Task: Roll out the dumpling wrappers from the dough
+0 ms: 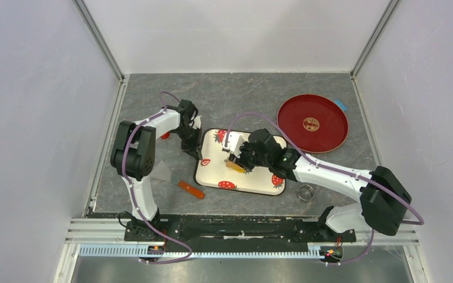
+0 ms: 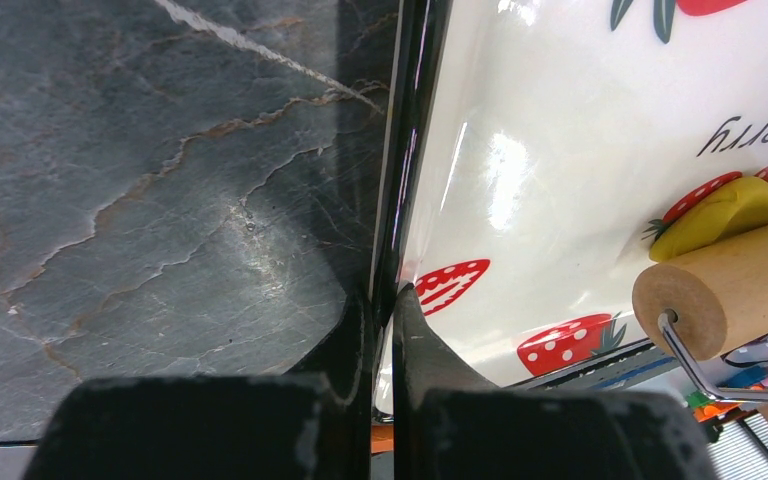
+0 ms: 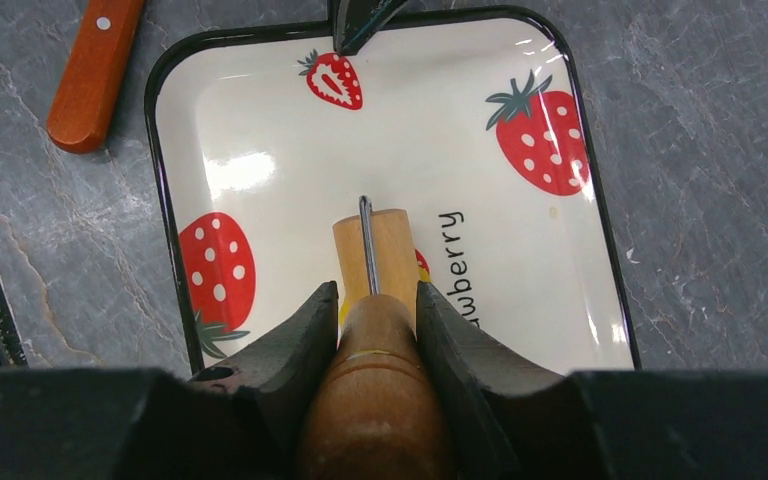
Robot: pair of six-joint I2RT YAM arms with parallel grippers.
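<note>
The dough [image 2: 725, 213] is a small yellow lump on the strawberry-print tray [image 2: 560, 140], pressed under the front of the tan wooden roller [image 2: 735, 288]. My right gripper [image 3: 377, 295] is shut on the roller's wooden handle [image 3: 375, 400], and the drum [image 3: 372, 245] hides nearly all the dough in that view. My left gripper [image 2: 385, 300] is shut on the tray's black left rim [image 2: 405, 130]. From above, the left gripper [image 1: 197, 156] is at the tray's left edge and the right gripper [image 1: 240, 159] is over the tray's middle. The dumpling wrappers are out of view.
A round red plate [image 1: 312, 122] lies at the back right. A small metal ring cutter [image 1: 305, 191] sits off the tray's front right corner. An orange-handled tool [image 1: 190, 189] lies front left of the tray [image 1: 259, 180].
</note>
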